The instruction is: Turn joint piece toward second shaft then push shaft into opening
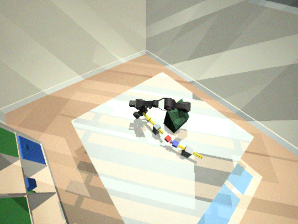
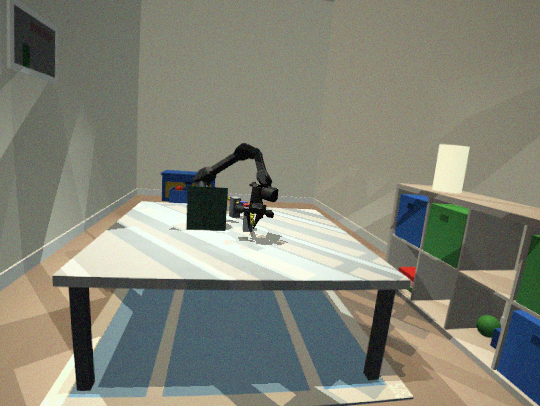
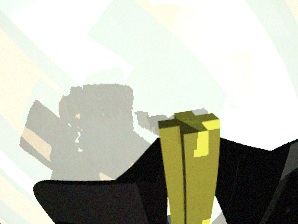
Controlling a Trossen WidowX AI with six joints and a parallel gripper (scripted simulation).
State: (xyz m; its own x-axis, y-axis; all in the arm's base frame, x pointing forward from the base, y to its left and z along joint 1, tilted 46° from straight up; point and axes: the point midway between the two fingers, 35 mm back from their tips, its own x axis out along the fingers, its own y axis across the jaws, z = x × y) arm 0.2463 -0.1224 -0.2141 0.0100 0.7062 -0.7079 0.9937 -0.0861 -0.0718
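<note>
My gripper [image 1: 143, 111] [image 3: 178, 140] is shut on the second shaft near its outer end. The second shaft [image 1: 149, 119] [image 3: 201, 175] is yellow with a cross-shaped end, which stands up between the black fingers in the wrist view. It runs through its grey block [image 1: 156, 129]. Its inner tip is just short of the red joint piece [image 1: 168, 138], with a small gap showing. The red piece is joined to a blue part [image 1: 175, 143] on the yellow first shaft [image 1: 197, 155], which is held in the other grey block [image 1: 188, 151]. The opening's exact direction is too small to tell.
A dark green faceted object [image 1: 176, 120] [image 2: 207, 209] stands on the table [image 2: 165, 262] beside the second shaft's block, under the arm. Shelves with coloured bins [image 2: 445, 235] stand beyond the table's side. Light stripes and shadows cross the table top.
</note>
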